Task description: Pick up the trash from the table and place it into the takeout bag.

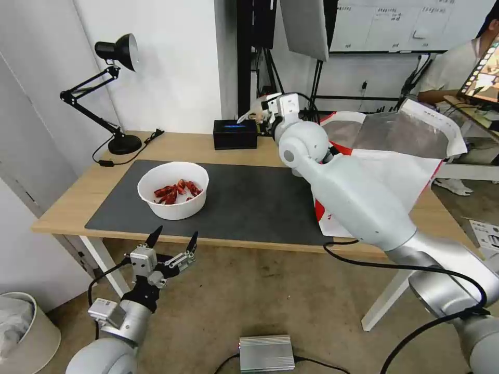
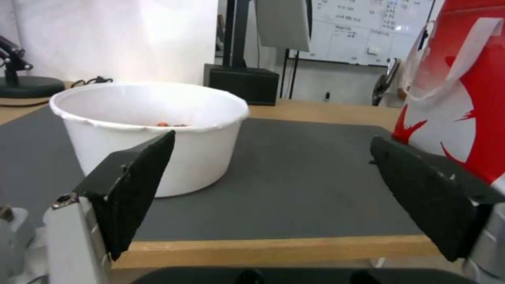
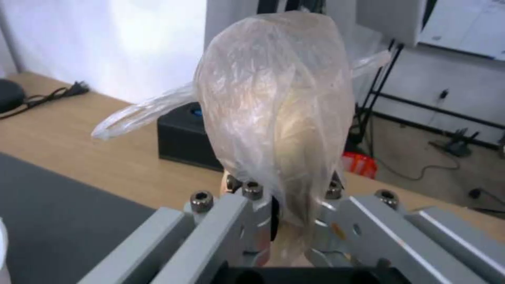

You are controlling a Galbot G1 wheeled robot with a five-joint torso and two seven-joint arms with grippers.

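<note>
- Right gripper [image 3: 287, 197] is clamped on the knotted bag [image 3: 274, 114], held in the air above the table's [image 1: 171, 148] back edge, near the tissue box [image 1: 235, 134].
- Takeout bag [image 1: 400, 156] stands beside it; the thin film could slip or catch its rim.
- Left gripper [image 1: 173, 243] hangs spread wide before the bowl [image 1: 173, 189].

- 1 bowl [image 1: 173, 196] of shells, on mat [image 1: 249, 208]
- 1 knotted bag [image 3: 274, 118], above mat's far edge
- 1 takeout bag [image 1: 395, 156], right of mat
- 1 tissue box [image 1: 235, 134], 1 lamp [image 1: 104, 93], behind mat
- 2 grippers: left [image 1: 173, 240], right [image 1: 262, 111]
</note>
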